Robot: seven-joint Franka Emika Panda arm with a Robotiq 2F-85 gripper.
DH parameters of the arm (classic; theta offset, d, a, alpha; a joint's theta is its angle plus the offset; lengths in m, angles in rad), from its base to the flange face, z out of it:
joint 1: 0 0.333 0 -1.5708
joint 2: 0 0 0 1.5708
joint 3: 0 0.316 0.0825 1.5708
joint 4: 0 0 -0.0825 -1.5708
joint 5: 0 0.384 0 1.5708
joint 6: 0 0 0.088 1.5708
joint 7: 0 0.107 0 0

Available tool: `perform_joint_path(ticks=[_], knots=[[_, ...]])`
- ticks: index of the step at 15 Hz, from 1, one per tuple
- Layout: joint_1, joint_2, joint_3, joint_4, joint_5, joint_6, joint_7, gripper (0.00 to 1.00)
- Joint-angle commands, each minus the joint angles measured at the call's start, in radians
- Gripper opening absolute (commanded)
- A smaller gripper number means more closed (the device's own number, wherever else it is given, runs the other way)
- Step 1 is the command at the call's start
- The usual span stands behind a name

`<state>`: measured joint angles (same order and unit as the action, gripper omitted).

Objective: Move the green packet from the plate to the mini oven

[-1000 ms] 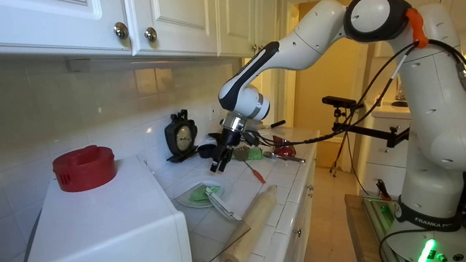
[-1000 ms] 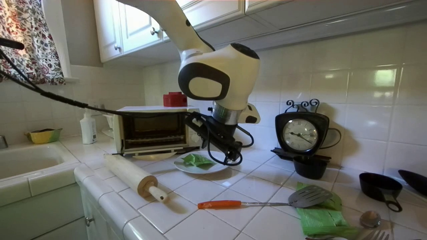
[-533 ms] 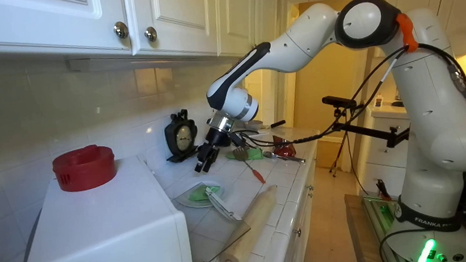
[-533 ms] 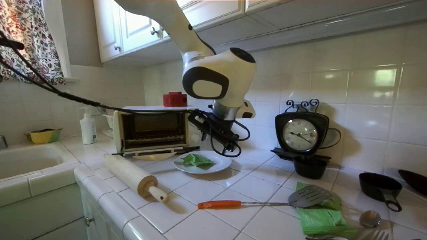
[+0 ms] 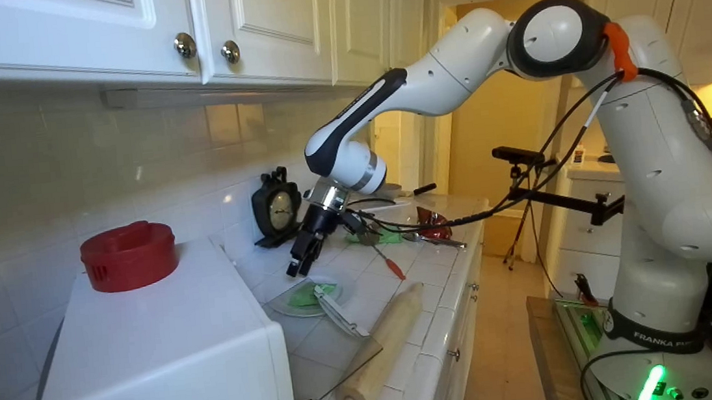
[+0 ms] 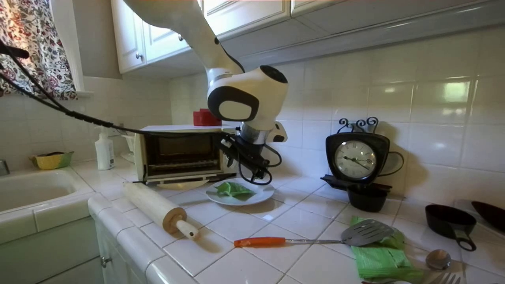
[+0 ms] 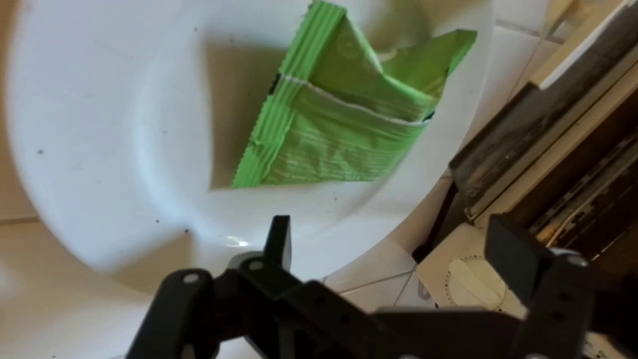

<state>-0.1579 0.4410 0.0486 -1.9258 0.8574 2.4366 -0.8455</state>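
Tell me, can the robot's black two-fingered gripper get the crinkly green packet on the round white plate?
Probably yes: the gripper hangs open above the plate, and in the wrist view nothing covers the packet. It would likely need to line up and go lower.

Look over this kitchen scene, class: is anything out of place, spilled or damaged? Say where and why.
In an exterior view, the spatula's blade lies over green packaging, an untidy overlap. In the wrist view, dark specks, perhaps crumbs, mark the otherwise white plate beside the green packet.
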Motion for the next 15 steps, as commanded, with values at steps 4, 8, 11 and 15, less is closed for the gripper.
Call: perform_joint_path(ticks=[4, 8, 11, 15], knots=[[-0.012, -0.019, 0.008, -0.070, 0.030, 0.055, 0.025, 1.00], [-0.015, -0.058, 0.007, -0.138, 0.080, 0.107, 0.045, 1.00], [-0.024, -0.097, 0.007, -0.204, 0.158, 0.173, 0.034, 1.00], [-0.031, -0.128, 0.010, -0.265, 0.232, 0.221, 0.022, 1.00]])
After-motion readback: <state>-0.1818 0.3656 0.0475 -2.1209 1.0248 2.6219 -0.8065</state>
